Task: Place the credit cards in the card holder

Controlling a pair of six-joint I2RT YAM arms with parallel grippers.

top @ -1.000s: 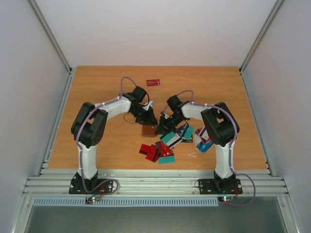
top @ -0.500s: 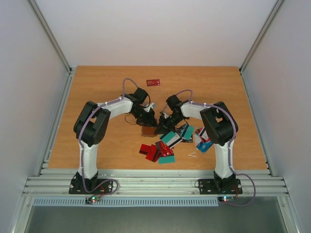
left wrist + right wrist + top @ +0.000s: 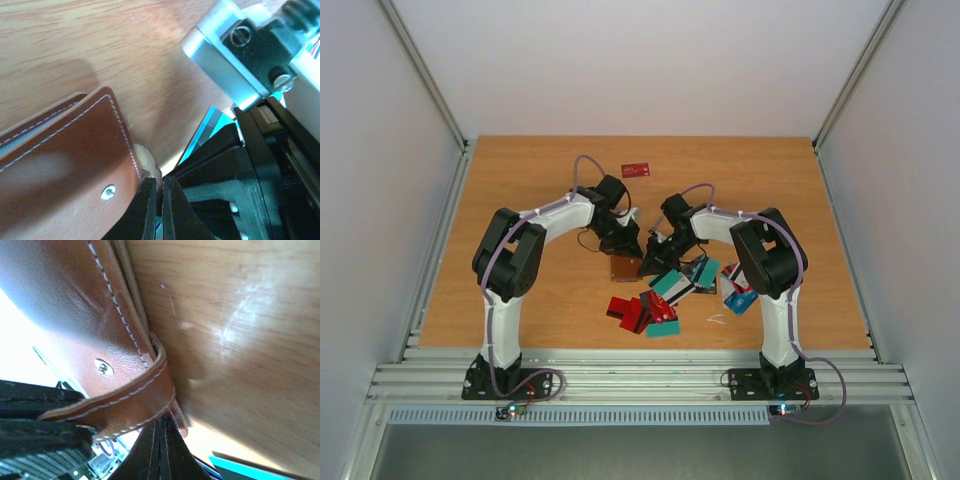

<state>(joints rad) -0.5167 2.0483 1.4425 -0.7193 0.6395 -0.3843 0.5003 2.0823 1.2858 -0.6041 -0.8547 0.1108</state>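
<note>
Top view, hidden: the fingertips of both grippers are too small and dark to read. The holder [image 3: 624, 271] shows only as a brown patch partly under them.
Top view, left arm: the elbow is raised over the left of the table [image 3: 520, 190] and the forearm reaches inward. The left gripper [image 3: 628, 247] tips down at the holder's far edge.
Top view, right arm: it mirrors the left. The right gripper [image 3: 649, 264] comes down at the holder's right side, close to the other gripper.
Top view, cards: the cards [image 3: 655, 312] lie overlapped in a loose heap near and to the right of the holder, and some run under the right arm. One red card [image 3: 636, 169] lies alone, well apart on the far side.
Left wrist, cut off: the holder runs off the left and bottom edges.
Left wrist, pincer: the fingers [image 3: 142, 215] are pressed together with only a hairline between them. Their tips sit at the holder's corner beside a pale rounded edge; whether they nip it cannot be told.
Left wrist, around: a stud [image 3: 108, 191] sits on the holder's face near the tips. A teal card [image 3: 209, 121] pokes out behind the right gripper, which fills the right side.
Right wrist, hard to make out: there is glare at the left edge and a dark blur at the lower left.
Right wrist, pincer: the fingers [image 3: 150, 455] are closed flat against each other. Their tips are right under the bend of the strap [image 3: 125, 395] and touch it; whether leather is caught between them cannot be told.
Right wrist, holder: it fills the upper left, with bare wood to its right.
</note>
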